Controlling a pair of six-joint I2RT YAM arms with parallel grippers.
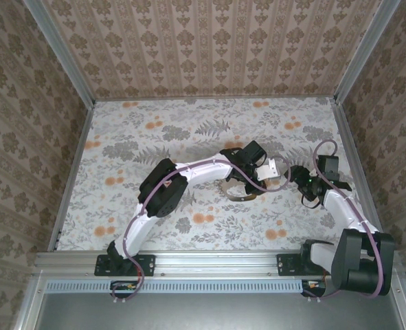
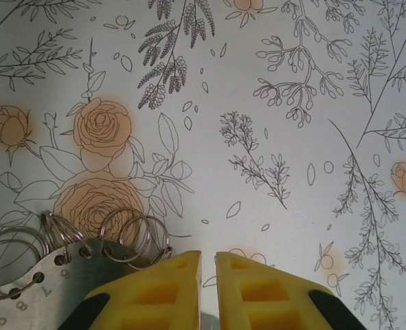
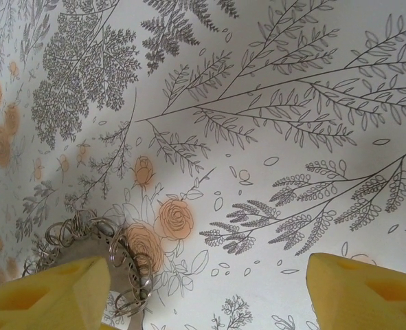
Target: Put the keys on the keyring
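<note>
The keyring [image 1: 238, 194] is a thin grey metal hoop at the middle of the floral table, fringed with small split rings. In the left wrist view its numbered grey plate [image 2: 72, 265] and rings run under my left finger. My left gripper [image 2: 208, 260] is shut to a narrow slit, with a grey sliver of that plate between the yellow pads. From above, the left gripper [image 1: 249, 173] stands over the hoop's right side. My right gripper [image 3: 209, 295] is wide open, and the keyring [image 3: 96, 240] lies beside its left finger [image 3: 44, 295]. The keys are out of view.
The floral table sheet [image 1: 189, 130] is ringed by patterned walls, with metal posts at the far corners [image 1: 89, 103]. Both arm bases sit on the near rail [image 1: 209, 265]. The right gripper [image 1: 301, 180] hovers just right of the hoop, close to the left wrist.
</note>
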